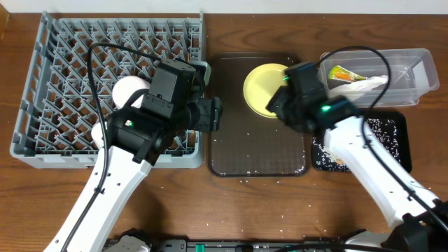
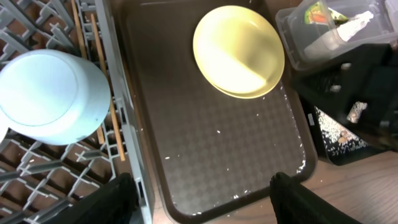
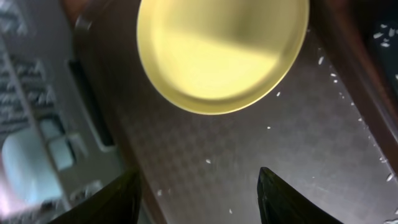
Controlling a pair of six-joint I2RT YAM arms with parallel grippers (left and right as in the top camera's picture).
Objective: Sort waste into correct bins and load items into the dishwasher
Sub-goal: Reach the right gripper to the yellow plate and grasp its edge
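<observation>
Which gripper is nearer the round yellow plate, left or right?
Right. The right gripper hangs over the right edge of the round yellow plate; the left gripper is apart, at the left edge of the dark brown tray.

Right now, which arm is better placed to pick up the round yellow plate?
Right, likely. The right end effector hangs open at the edge of the round yellow plate. The left end effector sits by the grey plastic rack, across the dark brown tray.
</observation>
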